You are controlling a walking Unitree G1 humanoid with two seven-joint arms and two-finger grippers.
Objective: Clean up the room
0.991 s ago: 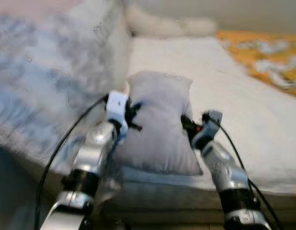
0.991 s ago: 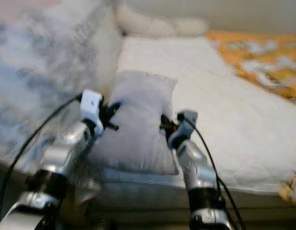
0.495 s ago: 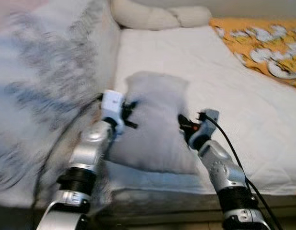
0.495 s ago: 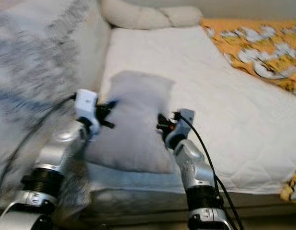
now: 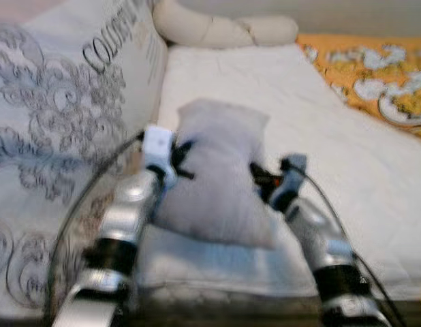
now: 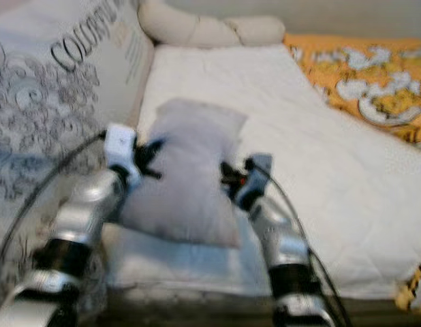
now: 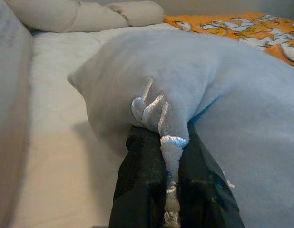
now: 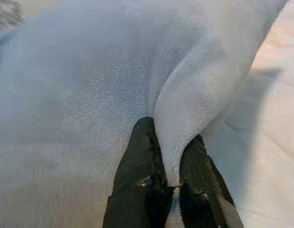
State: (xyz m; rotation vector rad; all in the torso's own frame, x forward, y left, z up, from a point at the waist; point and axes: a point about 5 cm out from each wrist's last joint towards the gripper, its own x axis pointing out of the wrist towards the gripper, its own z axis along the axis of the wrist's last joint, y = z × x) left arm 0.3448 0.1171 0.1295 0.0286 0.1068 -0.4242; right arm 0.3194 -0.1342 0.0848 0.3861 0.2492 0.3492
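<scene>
The pale grey pillow [image 5: 221,178] is held over the near edge of the bed [image 5: 319,129], its long axis running away from the robot toward the headboard end. It is plain, soft and plump, bunched where it is pinched. The left gripper [image 7: 168,156] jaws are clenched on its left edge, the right gripper [image 8: 171,161] jaws on its right edge.

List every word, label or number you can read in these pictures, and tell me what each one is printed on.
"COLORF...": large dark capitals on the patterned cushion at the robot's left; the word runs off the upper edge, so the rest cannot be read.
A few lines of smaller print beside it on the same cushion: too blurred to read.
Grey pillow, white mattress, orange bedspread: no text.
</scene>
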